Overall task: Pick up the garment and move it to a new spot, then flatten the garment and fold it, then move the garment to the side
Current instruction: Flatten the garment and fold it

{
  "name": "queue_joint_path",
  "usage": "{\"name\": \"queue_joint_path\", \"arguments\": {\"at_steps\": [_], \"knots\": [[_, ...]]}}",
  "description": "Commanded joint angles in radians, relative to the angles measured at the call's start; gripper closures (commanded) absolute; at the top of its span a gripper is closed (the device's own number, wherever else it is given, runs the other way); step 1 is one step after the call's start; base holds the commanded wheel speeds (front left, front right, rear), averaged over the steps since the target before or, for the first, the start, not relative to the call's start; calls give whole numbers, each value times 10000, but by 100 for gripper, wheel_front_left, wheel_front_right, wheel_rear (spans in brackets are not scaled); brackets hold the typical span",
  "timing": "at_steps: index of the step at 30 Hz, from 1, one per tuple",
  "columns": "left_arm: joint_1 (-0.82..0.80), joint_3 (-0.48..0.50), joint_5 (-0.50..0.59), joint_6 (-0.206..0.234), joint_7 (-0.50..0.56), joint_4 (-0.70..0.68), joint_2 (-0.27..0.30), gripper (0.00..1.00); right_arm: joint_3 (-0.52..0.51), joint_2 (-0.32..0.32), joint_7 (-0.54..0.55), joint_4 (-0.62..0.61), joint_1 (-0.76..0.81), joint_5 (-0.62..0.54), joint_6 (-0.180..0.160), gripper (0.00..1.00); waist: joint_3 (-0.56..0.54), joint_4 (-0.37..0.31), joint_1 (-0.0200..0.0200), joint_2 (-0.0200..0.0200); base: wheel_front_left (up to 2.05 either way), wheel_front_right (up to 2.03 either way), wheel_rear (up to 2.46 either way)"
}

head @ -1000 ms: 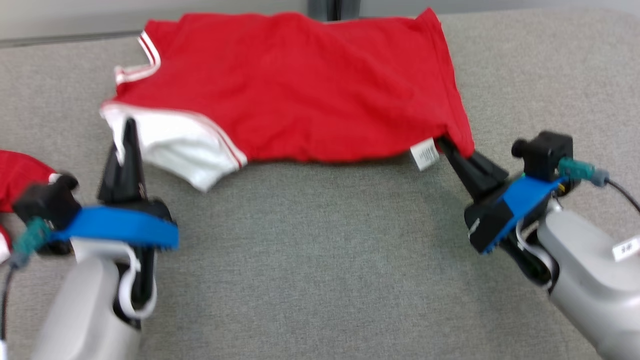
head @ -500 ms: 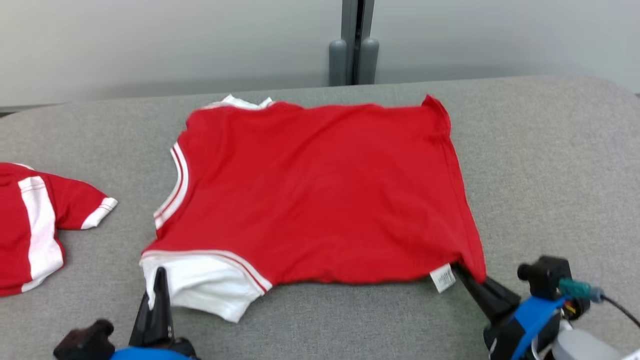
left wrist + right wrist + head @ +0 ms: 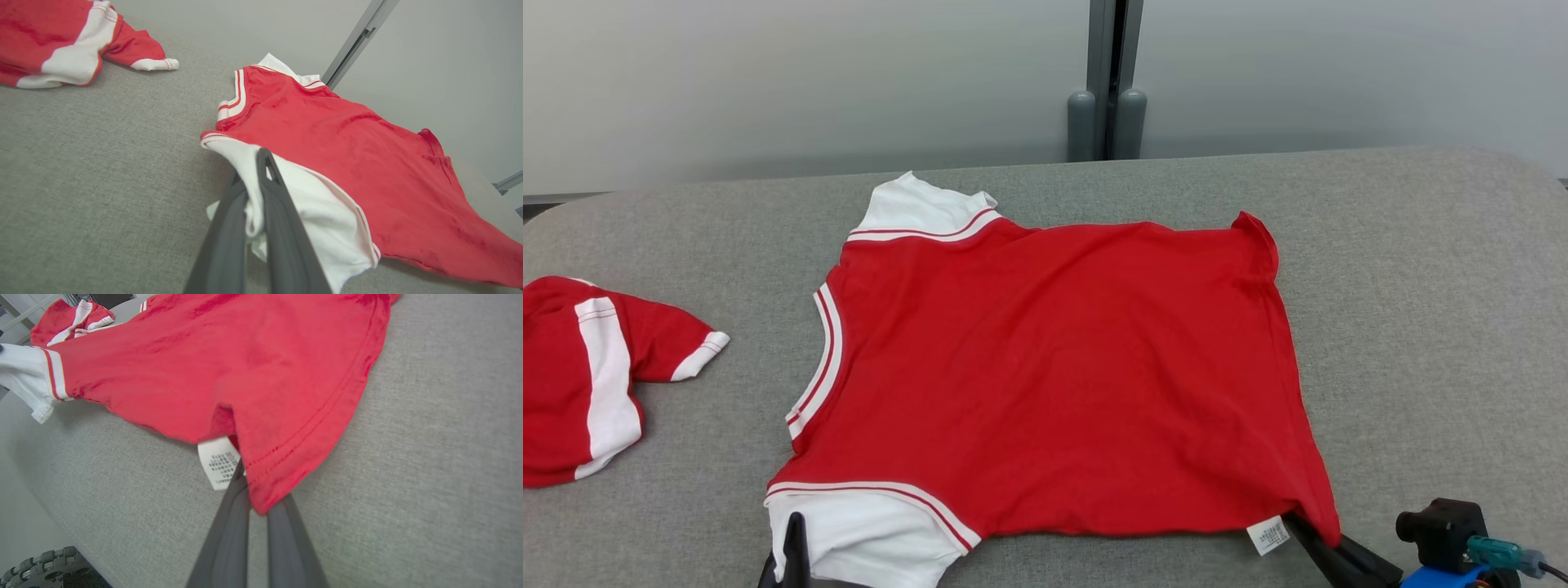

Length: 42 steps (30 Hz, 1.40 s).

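While the garment (image 3: 1054, 367) covers a grey table (image 3: 1421, 286), a pale wall (image 3: 768, 82) stands behind.

— What do you have on the screen beside the work itself?
— On the left I see a red shirt (image 3: 580, 384) with a white stripe. It is bunched, with one white-cuffed sleeve pointing right. It lies on the grey cloth table (image 3: 1421, 327).
— And on the far side?
— A pale wall (image 3: 768, 82) with a dark upright post (image 3: 1107, 49), and two grey cylinders (image 3: 1082, 122) at its foot. Below the near table edge I see a black ridged thing (image 3: 41, 565); I cannot tell what it is.
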Motion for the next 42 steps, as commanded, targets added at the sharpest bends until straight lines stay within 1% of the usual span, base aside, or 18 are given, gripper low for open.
{"name": "queue_joint_path", "arguments": {"at_steps": [1, 4, 7, 14, 20, 25, 28, 34, 38, 40, 41, 42], "knots": [[-43, 12, 3, 23, 8, -53, 38, 100, -56, 69, 62, -85, 169, -84, -1, 100, 8, 3, 1, 0, 0, 0, 0], [-301, -50, 44, -72, 77, -40, 107, 100, -293, 169, 355, -355, 263, -231, -1, 100, 51, 27, 1, 0, 0, 0, 0], [-545, -130, 69, -186, 161, 13, 171, 100, -354, 135, 540, -518, 176, -313, -1, 100, 91, 41, 1, 0, 0, 0, 0], [-1621, -343, 214, -527, 405, 393, 332, 100, -261, 218, 847, -594, -596, -299, -1, 100, 341, -50, 1, 0, 0, 0, 0], [-2469, -248, 208, -783, 496, 933, 539, 100, -25, 140, 944, -230, -1269, 60, -1, 100, 531, -168, 1, 0, 0, 0, 0], [-3213, -193, 213, -973, 571, 1487, 671, 100, 276, 270, 910, 165, -1945, 362, -1, 100, 684, -236, 1, 0, 0, 0, 0], [-3871, -259, 276, -1160, 690, 2010, 744, 100, 575, 349, 831, 518, -2512, 593, -1, 100, 836, -264, 1, 0, 0, 0, 0], [-4997, -411, 290, -1520, 873, 2987, 776, 100, 1039, 429, 910, 1108, -3451, 1066, -1, 100, 1138, -283, 1, 0, 0, 0, 0], [-5634, -520, 301, -1730, 881, 3722, 657, 100, 1302, 493, 754, 1456, -3992, 1394, -1, 100, 1317, -318, 1, 0, 0, 0, 0], [-5873, -558, 353, -1823, 803, 4087, 631, 100, 1433, 544, 632, 1641, -4204, 1508, -1, 36, 1373, -348, 1, 0, 0, 0, 0], [-5972, -566, 345, -1847, 739, 4256, 603, 100, 1495, 553, 563, 1734, -4276, 1566, -1, 0, 1386, -355, 1, 0, 0, 0, 0], [-5972, -566, 345, -1847, 739, 4256, 603, 100, 1495, 553, 563, 1734, -4276, 1566, -1, 0, 1386, -355, 1, 0, 0, 0, 0]]}}
